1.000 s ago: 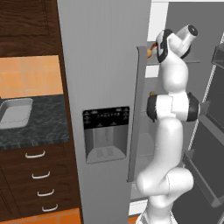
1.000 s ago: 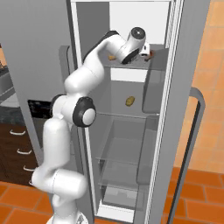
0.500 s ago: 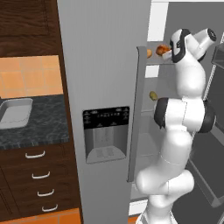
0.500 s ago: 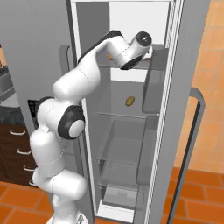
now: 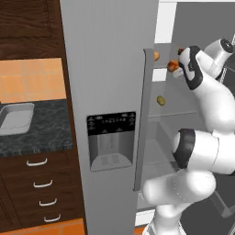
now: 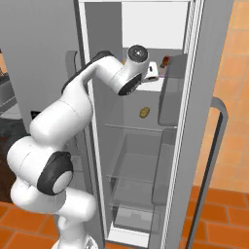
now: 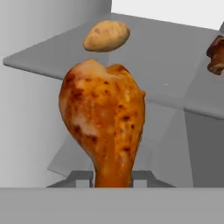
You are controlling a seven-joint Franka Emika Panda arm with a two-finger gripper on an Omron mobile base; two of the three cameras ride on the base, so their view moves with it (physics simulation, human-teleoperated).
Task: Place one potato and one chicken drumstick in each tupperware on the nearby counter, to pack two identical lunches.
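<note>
In the hand view my gripper is shut on the thin end of a bright orange-brown chicken drumstick, which stands fat end up. It hangs in front of the fridge's upper shelf. On that shelf behind it lies a yellow-orange potato, and a darker drumstick sits at the right edge. From the left base view the held drumstick is just inside the open fridge, beside the potato. An olive-tan potato lies one shelf lower. A pale tupperware rests on the dark counter.
The closed grey fridge door with its dispenser panel stands left of the arm. The opened door with bins is on the right. Glass shelves fill the fridge below. Wooden drawers sit under the counter.
The jaws have closed on the orange-brown drumstick. The arm has folded, its elbow dropping lower, while the hand draws back and down from the upper shelf.
</note>
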